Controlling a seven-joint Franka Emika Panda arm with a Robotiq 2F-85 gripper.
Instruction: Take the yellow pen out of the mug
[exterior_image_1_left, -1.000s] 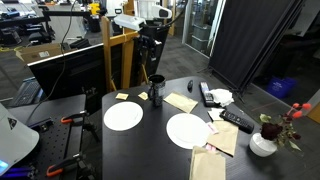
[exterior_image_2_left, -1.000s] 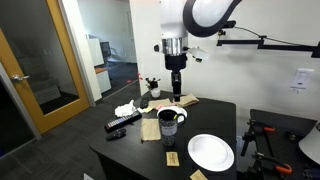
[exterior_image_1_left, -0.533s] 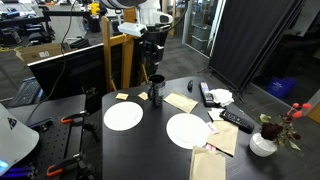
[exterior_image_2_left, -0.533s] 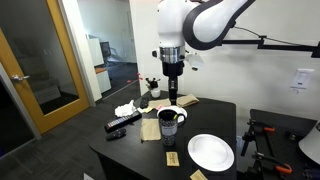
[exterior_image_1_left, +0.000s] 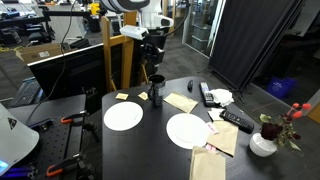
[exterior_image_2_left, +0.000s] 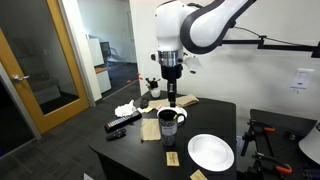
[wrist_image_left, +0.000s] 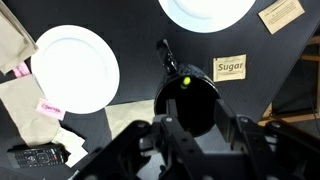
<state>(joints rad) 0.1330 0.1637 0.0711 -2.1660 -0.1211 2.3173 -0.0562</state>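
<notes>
The mug (wrist_image_left: 190, 100) is a near-black cup standing on the black table between two white plates. It shows in both exterior views (exterior_image_1_left: 156, 88) (exterior_image_2_left: 168, 122). In the wrist view the bright tip of the yellow pen (wrist_image_left: 186, 79) shows inside the mug's mouth. The pen can be made out in the second exterior view but not in the first. My gripper (wrist_image_left: 197, 128) is open and hangs straight above the mug, with one finger on each side of it in the wrist view. In both exterior views the gripper (exterior_image_1_left: 152, 64) (exterior_image_2_left: 172, 98) is a little above the rim and holds nothing.
Two white plates (exterior_image_1_left: 123, 116) (exterior_image_1_left: 187, 131) lie in front of the mug. A sugar packet (wrist_image_left: 230, 68), brown napkins (exterior_image_1_left: 181, 101), black remote controls (exterior_image_1_left: 206, 94) (exterior_image_1_left: 237, 120) and a vase with flowers (exterior_image_1_left: 264, 143) are on the table. A chair stands behind (exterior_image_1_left: 120, 55).
The arm's upper part has turned and the gripper has shifted slightly over the mug. It is closing but still partly open. The mug and pen have not moved.
</notes>
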